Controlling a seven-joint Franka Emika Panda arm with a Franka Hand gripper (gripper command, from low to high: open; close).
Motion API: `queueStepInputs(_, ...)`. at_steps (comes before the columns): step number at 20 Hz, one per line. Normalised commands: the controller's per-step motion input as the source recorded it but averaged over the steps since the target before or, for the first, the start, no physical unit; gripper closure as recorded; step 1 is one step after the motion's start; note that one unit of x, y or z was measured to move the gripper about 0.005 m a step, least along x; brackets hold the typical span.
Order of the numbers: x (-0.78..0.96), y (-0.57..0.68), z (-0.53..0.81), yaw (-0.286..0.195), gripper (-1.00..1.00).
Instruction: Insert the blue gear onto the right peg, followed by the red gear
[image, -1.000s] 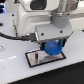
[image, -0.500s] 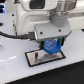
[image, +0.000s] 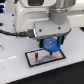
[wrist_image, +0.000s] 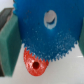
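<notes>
My gripper (image: 50, 46) is shut on the blue gear (image: 49, 44), a bright-blue toothed disc held roughly flat just above the grey black-rimmed plate (image: 33, 60). In the wrist view the blue gear (wrist_image: 47, 37) fills most of the picture, its centre hole showing. One teal finger pad (wrist_image: 9, 47) presses against its rim. The red gear (wrist_image: 36, 61) lies beyond it, partly covered by the blue teeth, with its own centre hole visible. The right peg is partly hidden behind the gear and the gripper.
The plate lies on a white table (image: 15, 70). The arm's bulky white body (image: 30, 17) fills the space above and toward the exterior view's left. A dark cable (image: 6, 31) runs along the table at that side.
The gripper and the blue gear have risen away from the plate, shifting slightly left.
</notes>
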Motion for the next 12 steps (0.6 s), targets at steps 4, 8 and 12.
queueStepInputs(4,0.38,-0.03,-0.01,0.000,1.00)
queueStepInputs(8,0.32,-0.02,-0.14,0.000,1.00)
queueStepInputs(12,0.23,0.01,-0.04,0.000,1.00)
